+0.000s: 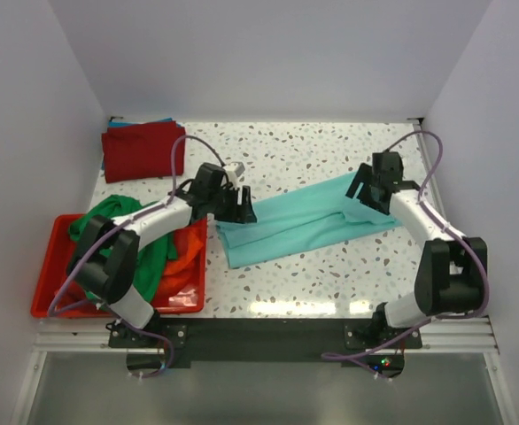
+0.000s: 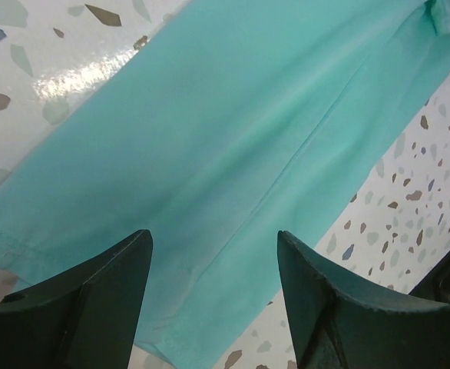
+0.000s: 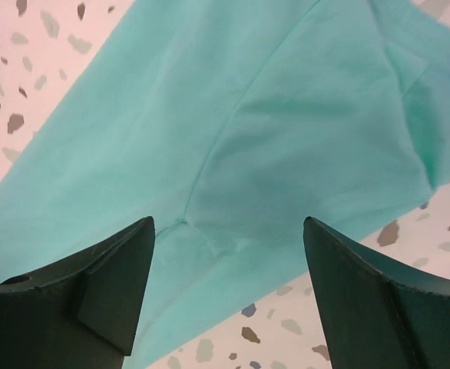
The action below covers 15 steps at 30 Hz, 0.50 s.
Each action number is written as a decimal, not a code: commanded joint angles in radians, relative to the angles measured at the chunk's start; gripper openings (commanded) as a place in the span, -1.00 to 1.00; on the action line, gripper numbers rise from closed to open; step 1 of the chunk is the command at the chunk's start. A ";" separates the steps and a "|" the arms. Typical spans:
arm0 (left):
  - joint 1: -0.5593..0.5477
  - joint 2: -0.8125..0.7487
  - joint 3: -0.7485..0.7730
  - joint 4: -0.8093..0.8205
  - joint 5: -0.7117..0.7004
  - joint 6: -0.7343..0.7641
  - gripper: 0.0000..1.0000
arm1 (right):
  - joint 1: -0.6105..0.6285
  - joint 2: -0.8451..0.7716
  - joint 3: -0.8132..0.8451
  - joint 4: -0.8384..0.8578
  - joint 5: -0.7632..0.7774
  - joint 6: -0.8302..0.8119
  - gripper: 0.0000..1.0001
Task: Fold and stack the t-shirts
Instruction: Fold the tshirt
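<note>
Left hand (image 1: 240,209) and right hand (image 1: 367,197) gape wide, holding nothing, over opposite ends of the teal t-shirt (image 1: 295,223), a long folded strip on the desk (image 1: 313,150). Fabric looks soft, light, floppy; likely best pinched at the end corners. Dark red t-shirt (image 1: 143,152) lies folded at the far-left corner.

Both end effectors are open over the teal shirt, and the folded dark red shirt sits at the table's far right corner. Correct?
No. The top external view shows the dark red shirt at the far left corner. The left end effector and right end effector are indeed open over the teal shirt.
</note>
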 commanded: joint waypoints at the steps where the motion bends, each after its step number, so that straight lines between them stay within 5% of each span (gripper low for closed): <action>1: -0.028 0.031 -0.005 0.030 0.038 0.013 0.41 | 0.041 0.047 -0.021 -0.016 -0.006 0.042 0.62; 15: -0.157 0.022 -0.179 0.045 0.001 -0.076 0.41 | 0.091 0.347 0.064 0.042 0.086 0.070 0.62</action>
